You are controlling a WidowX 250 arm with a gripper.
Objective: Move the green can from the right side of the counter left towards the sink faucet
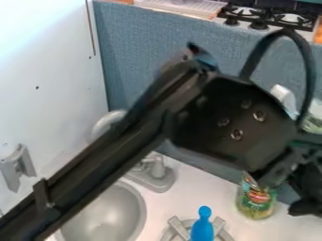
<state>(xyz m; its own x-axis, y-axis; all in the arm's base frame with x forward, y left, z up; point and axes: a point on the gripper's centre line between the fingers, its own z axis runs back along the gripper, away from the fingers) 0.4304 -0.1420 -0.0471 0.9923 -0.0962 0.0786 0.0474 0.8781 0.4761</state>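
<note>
My black gripper (307, 190) is at the right edge, partly cut off, with the dark arm crossing from the lower left above it. Just left of it, a green can (256, 202) with a green and red label stands on the white counter; I cannot tell whether they touch. A blue pin-shaped object (202, 227) with a rounded top is at the bottom edge, over a grey burner-like ring (179, 228). What the gripper holds, if anything, is hidden.
A grey sink (112, 217) and faucet base (153, 178) lie at lower left, partly behind the arm. A white wall (47, 70) bounds the left, a blue-grey panel (141, 40) the back. Partly hidden white and green items (313, 123) are at right.
</note>
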